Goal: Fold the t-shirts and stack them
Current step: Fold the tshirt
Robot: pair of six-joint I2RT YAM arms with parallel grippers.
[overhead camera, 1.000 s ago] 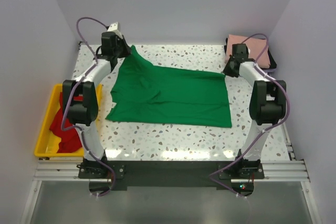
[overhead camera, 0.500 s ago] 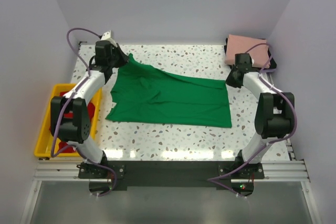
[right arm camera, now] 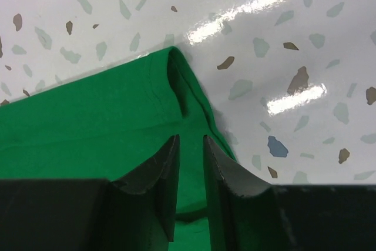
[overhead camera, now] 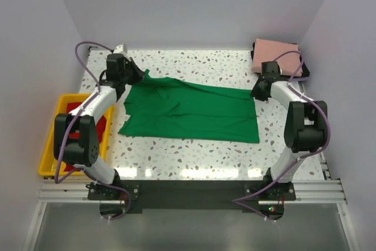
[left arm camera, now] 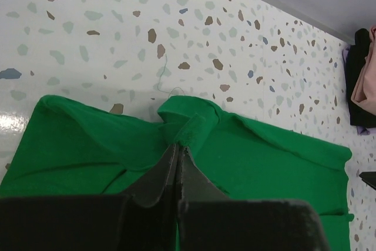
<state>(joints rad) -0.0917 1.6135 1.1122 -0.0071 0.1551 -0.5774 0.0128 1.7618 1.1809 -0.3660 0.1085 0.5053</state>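
The bright green t-shirt lies spread across the middle of the table, with wrinkles at its left side. My left gripper is shut on a pinched fold at the shirt's far left corner, well above the table; its fingertips meet with cloth between them. My right gripper sits over the shirt's far right corner, its jaws slightly apart with flat cloth below them. The salmon pink t-shirt lies folded at the far right corner. The red t-shirt lies in the tray, mostly behind my left arm.
A yellow plastic tray sits off the table's left edge. A dark cloth lies under the pink shirt, and also shows in the left wrist view. White walls close the table on three sides.
My left gripper has carried the shirt's far left corner toward the near side at about the same height, so that part of the far edge is still raised. The right gripper has shifted slightly at the far right corner.
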